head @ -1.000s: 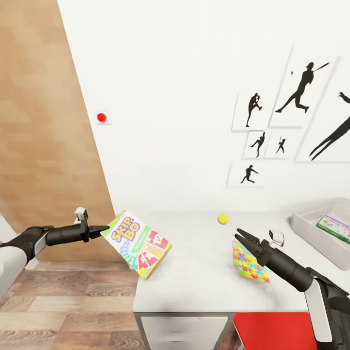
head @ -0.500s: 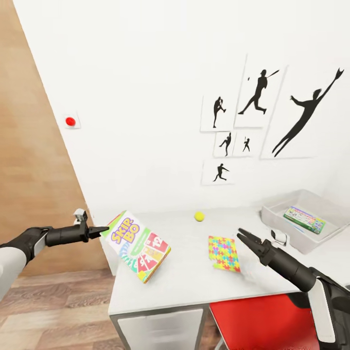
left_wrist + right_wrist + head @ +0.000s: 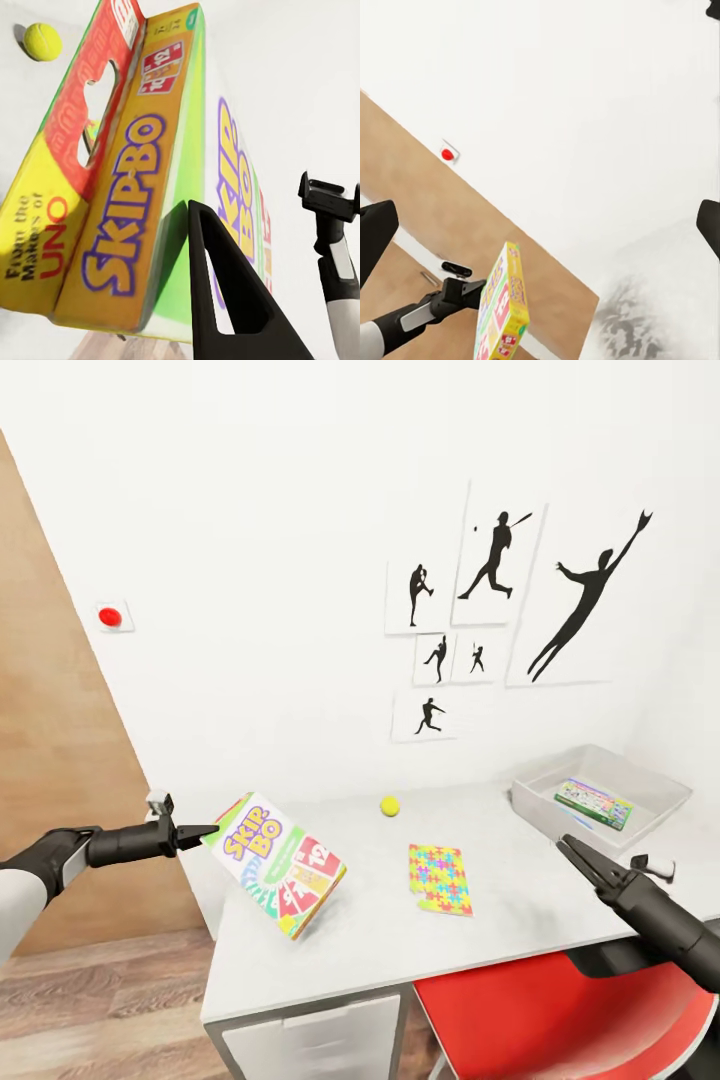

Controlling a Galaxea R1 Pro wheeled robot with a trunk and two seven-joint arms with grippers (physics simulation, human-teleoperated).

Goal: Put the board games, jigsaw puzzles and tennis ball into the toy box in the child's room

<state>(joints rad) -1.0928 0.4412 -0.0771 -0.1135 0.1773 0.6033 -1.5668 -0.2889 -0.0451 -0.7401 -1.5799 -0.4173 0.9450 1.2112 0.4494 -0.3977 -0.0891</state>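
The table (image 3: 520, 920) stretched before me, pale grey, against a white wall. At its far right end sat the toy box (image 3: 655, 792), a shallow grey tray holding one green-printed board game (image 3: 594, 803) lying flat on its floor. My left gripper (image 3: 205, 830) pinched the upper corner of the Skip-Bo board game (image 3: 280, 851), which hung tilted over the table's left end. A jigsaw puzzle (image 3: 440, 878) lay flat near the middle of the table, and the tennis ball (image 3: 389, 806) rested beyond it, near the wall. My right gripper (image 3: 574, 853) hovered over the table in front of the toy box, its fingers wide open and holding nothing.
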